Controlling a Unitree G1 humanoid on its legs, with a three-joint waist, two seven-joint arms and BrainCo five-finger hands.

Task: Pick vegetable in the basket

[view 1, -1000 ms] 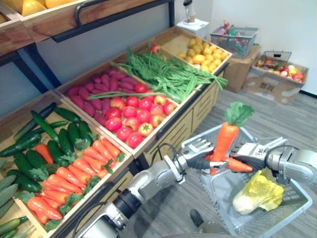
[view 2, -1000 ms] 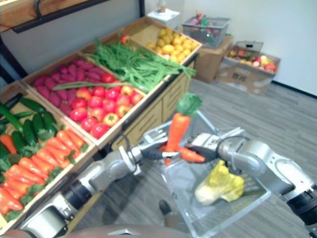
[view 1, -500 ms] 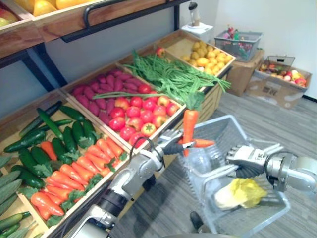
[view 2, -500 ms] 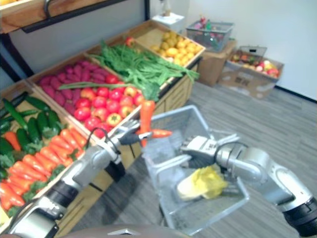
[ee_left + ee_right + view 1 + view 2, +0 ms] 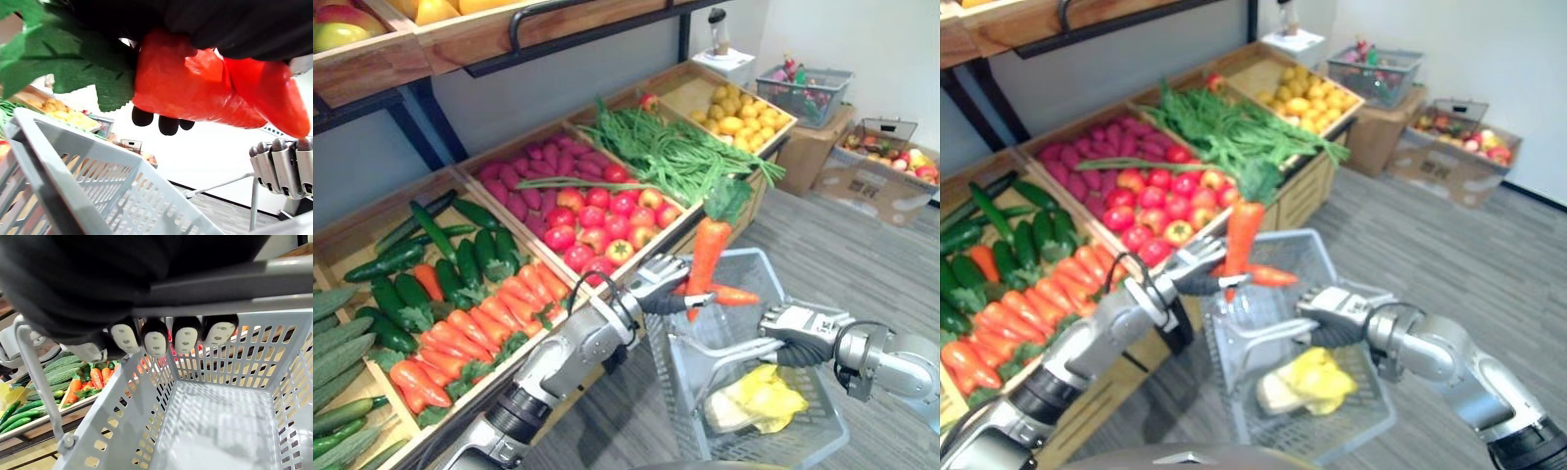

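Holding two orange, green-topped carrots (image 5: 707,257) above the grey plastic mesh basket (image 5: 671,357)
Left hand (image 5: 661,279) clutches them; right hand (image 5: 798,328), gripping the basket's handle (image 5: 724,345), has drawn apart, so dropping looks next.

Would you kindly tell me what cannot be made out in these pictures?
Left eye view: where the two carrots cross, covered by the left hand's fingers.
Left wrist view: the carrots' upper sides, under the dark cover.
Right wrist view: the right hand's palm on the basket handle, behind its dark cover.
Left eye view: the far cardboard box's contents, too small; top-shelf fruit, cut by the edge.
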